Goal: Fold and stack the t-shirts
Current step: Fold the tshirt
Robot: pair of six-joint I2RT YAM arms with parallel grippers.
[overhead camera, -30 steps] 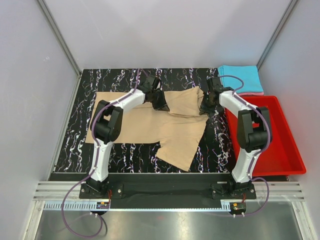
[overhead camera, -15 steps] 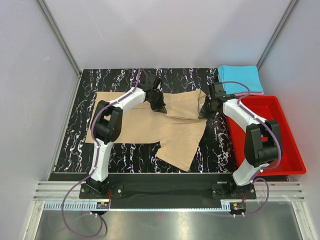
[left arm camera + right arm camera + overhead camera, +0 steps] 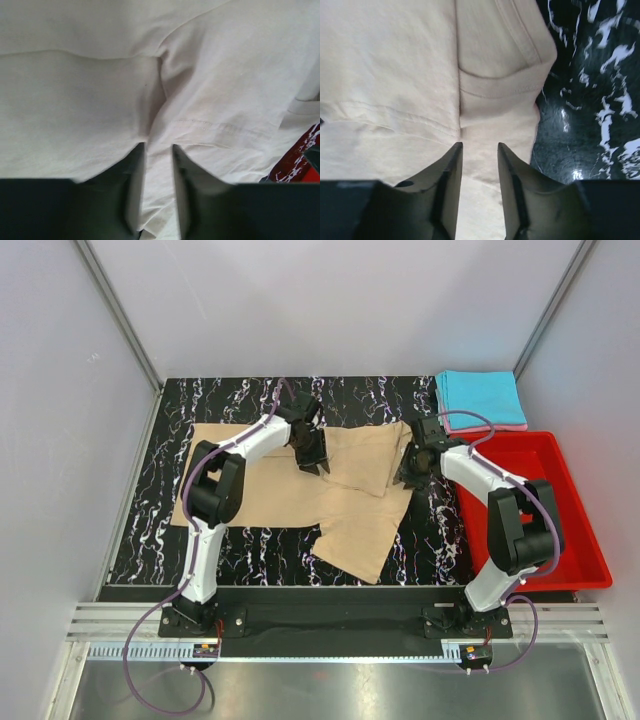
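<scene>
Top external view showed the tan t-shirt (image 3: 280, 495), spread mid-bench (image 3: 230, 400), with its far edge drawn nearer the near edge than a second before. The left gripper (image 3: 310, 453) and right gripper (image 3: 410, 470) had their jaws opening to release it, so the fold looked underway.

- Your left arm (image 3: 245, 447) stretches toward the upper centre of the top view, and the left gripper (image 3: 157, 146) points down with its fingers parted, releasing the tan t-shirt (image 3: 270, 490).
- Your right arm (image 3: 478, 466) bends inward at centre right, and the right gripper (image 3: 479, 145) opens likewise.
</scene>
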